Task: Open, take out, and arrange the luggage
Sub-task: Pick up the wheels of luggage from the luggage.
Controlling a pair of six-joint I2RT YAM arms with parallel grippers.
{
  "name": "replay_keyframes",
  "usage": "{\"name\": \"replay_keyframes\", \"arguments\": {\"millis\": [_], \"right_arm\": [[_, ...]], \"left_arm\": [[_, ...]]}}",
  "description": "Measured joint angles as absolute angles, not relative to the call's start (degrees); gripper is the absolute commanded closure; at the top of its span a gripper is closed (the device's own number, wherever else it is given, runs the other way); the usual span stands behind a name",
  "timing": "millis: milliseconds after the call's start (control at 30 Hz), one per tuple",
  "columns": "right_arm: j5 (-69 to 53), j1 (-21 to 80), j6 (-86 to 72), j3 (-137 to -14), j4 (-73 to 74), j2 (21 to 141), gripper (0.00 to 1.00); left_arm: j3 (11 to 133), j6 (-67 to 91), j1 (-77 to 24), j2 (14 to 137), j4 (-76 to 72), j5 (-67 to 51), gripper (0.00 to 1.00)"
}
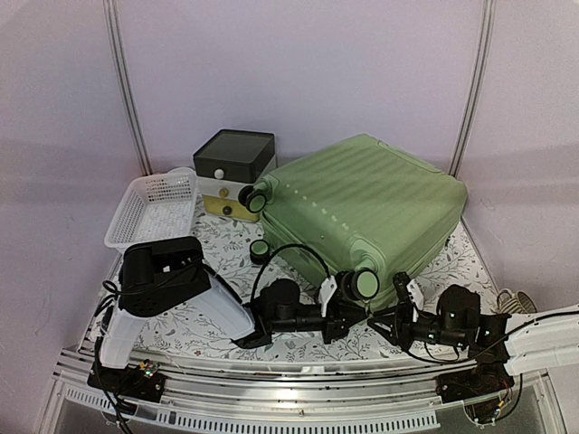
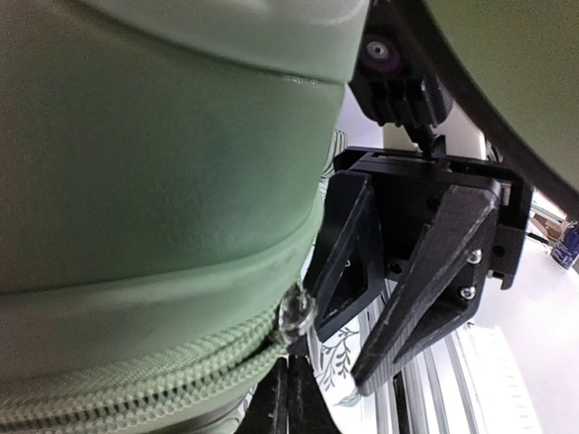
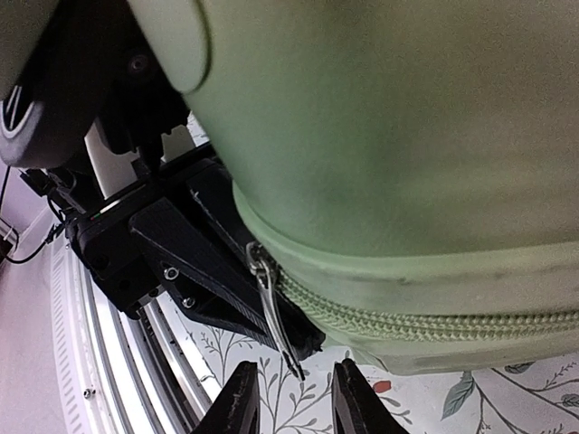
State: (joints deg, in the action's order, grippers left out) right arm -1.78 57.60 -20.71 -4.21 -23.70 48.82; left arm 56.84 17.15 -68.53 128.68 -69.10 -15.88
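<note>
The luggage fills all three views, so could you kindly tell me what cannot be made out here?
1. Inside of the luggage: all views, it is shut, its zipper closed.
2. Right end of the lower front of the drawer box: top external, a luggage wheel covers it.

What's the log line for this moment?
suitcase: closed | right hand: open, just short of zipper pull | left hand: shut, same corner
</note>
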Motion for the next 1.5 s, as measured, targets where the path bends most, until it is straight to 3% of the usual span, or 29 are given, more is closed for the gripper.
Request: {"name": "replay_keyframes", "arguments": {"millis": [333,533,867,1167,1333,1467,1500], "right_arm": [[-2.79,56.42,-20.14,-4.21,-31.75,55.44,0.80],[-3.73,55.79,-19.84,-4.21,-32.99,56.27,0.97],[-5.21,55.83,-19.81,-4.43,-29.04,52.38,0.99],[-5.08,55.81,-22.72,-6.83,-14.55,42.26,0.99],[-4.60,55.81,-24.25,-9.08,-7.42,38.96,0.99],[-4.36,55.81,-24.75,-11.00,-3.49,38.61,0.99],[-4.25,55.81,-24.75,-11.44,-2.70,38.61,0.98]], "left_arm": [[56.82,17.12,-68.53,128.68,-69.10,-15.88,0.98],[56.82,16.95,-68.49,128.68,-69.14,-15.79,0.98],[54.39,16.51,-68.75,128.09,-71.46,-15.35,0.97],[46.87,15.62,-68.97,122.19,-73.43,-11.46,0.92],[42.94,14.55,-69.06,115.68,-73.54,-8.54,0.79],[39.55,13.76,-69.17,109.95,-73.14,-6.72,0.55],[38.81,13.74,-69.25,108.55,-72.77,-6.17,0.44]]}}
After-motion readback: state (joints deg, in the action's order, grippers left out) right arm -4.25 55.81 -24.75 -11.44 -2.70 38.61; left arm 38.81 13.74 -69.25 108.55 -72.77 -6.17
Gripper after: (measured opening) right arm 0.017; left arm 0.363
